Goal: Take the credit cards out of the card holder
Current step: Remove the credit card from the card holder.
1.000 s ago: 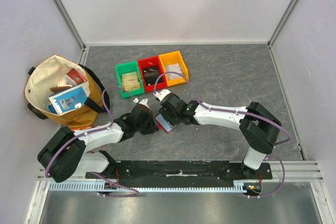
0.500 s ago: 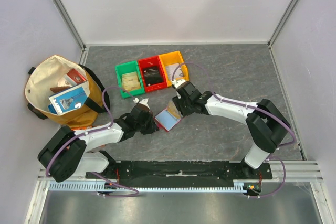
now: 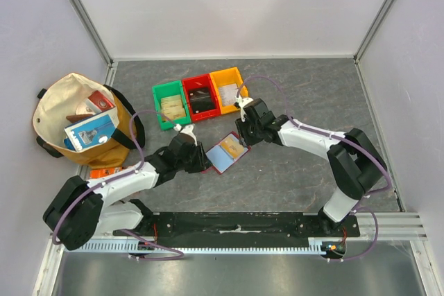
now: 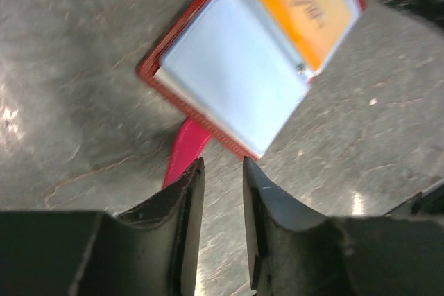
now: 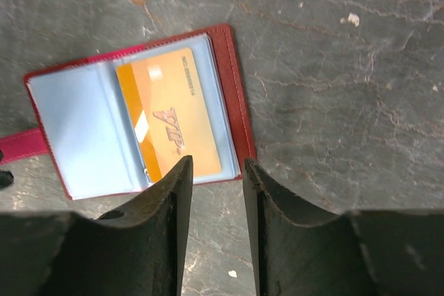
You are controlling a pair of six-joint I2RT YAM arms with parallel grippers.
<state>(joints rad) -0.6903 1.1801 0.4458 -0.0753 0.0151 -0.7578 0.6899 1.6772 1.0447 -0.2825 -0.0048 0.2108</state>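
Top external view gives us the card holder [image 3: 227, 152] lying open and flat on the grey table [image 3: 305, 88], between the two arms and closer to their bases than the green bin [image 3: 170, 105], the red bin [image 3: 200, 97] and the yellow bin [image 3: 230, 89]. From the right wrist we see its pale sleeves [image 5: 76, 129] facing up, an orange card [image 5: 170, 119] tucked in the right-hand one, and a red strap [image 5: 21, 147] poking out from the left edge. The right gripper [image 5: 216, 164] hangs over the holder's right edge, jaws parted and nothing between them. The left gripper [image 4: 222, 168] sits just short of the strap, jaws a narrow gap apart and gripping nothing; whether a fingertip touches the strap we cannot tell, since that view is blurred. A cloth bag [image 3: 80, 119] stands at the far left.
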